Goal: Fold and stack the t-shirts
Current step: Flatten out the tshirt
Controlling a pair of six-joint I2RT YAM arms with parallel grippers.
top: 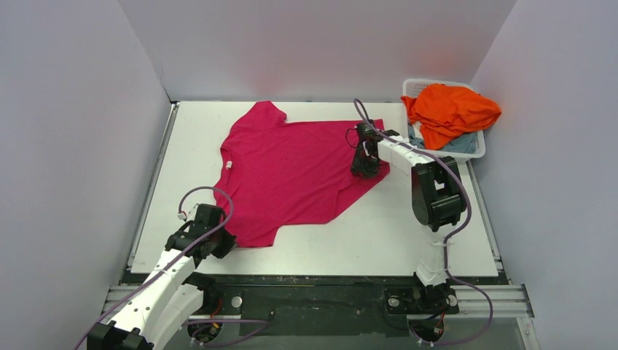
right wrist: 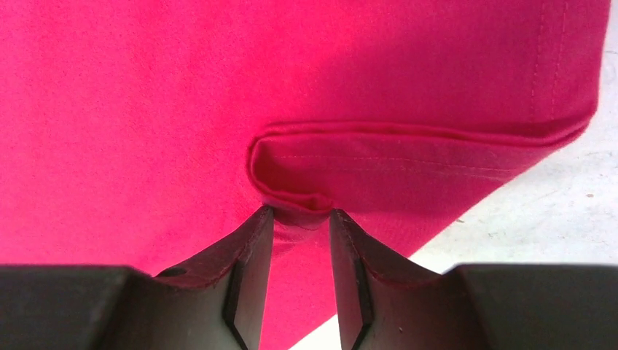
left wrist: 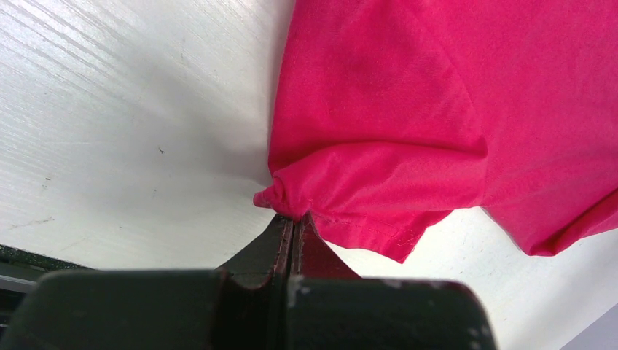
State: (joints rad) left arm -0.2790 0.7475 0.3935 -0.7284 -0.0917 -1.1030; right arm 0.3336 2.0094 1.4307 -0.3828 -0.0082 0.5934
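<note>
- Left tool (top: 222,244) is clamped fully closed on a sleeve edge at the near-left corner of the magenta-pink t-shirt (top: 291,171)
- That shirt is spread mostly flat on the white tabletop (top: 408,233)
- Right tool (top: 364,166) is set at the shirt's right hem, jaws slightly parted around a fold; whether the fold is gripped cannot be told
- Orange t-shirt (top: 452,109) and blue-grey t-shirt (top: 458,146) are heaped in a white basket (top: 479,152) off the shirt's far right

I'm watching the pink shirt (top: 291,171) run off the edges of both wrist views, so its outline is lost there. Right of the pink shirt, the blue-grey shirt (top: 459,144) shows only a sliver under the orange shirt (top: 450,109). At the pink shirt's hem, I can't tell whether my right gripper (right wrist: 299,215) is pinching the fold or just touching it.
</note>
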